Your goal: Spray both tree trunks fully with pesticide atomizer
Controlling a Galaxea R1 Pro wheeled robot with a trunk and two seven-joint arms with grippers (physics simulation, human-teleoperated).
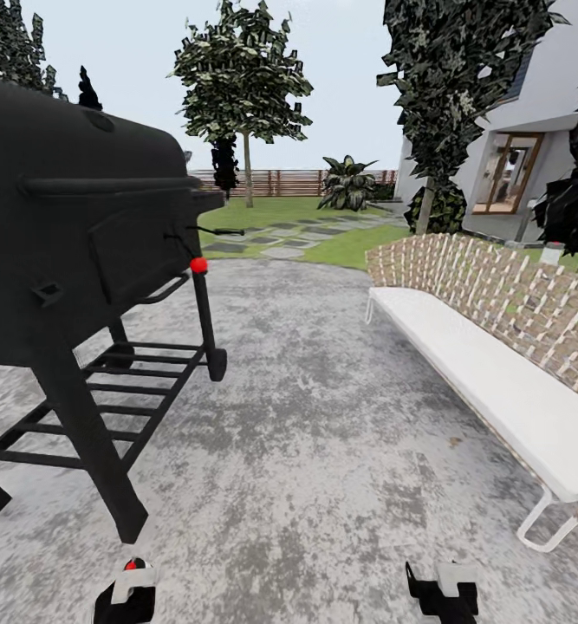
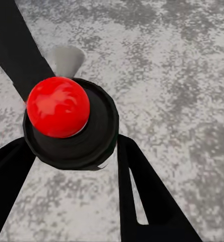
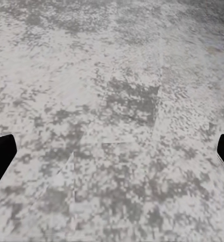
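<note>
On mottled grey paved patio (image 1: 323, 451): left gripper (image 2: 71, 151) jaws clamped on black atomizer with red round cap (image 2: 59, 107); right gripper (image 3: 112, 151) jaws apart, empty. Transit step. Next: drive past black barrel grill (image 1: 81, 225) toward beige-trunked leafy tree (image 1: 247, 156) on lawn.

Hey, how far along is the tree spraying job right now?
Done: the atomizer looks picked up, sitting between the left gripper fingers. In hand: the robot stands on the grey patio beside the grill. Left: the trees are far ahead, no spray visible on them.
</note>
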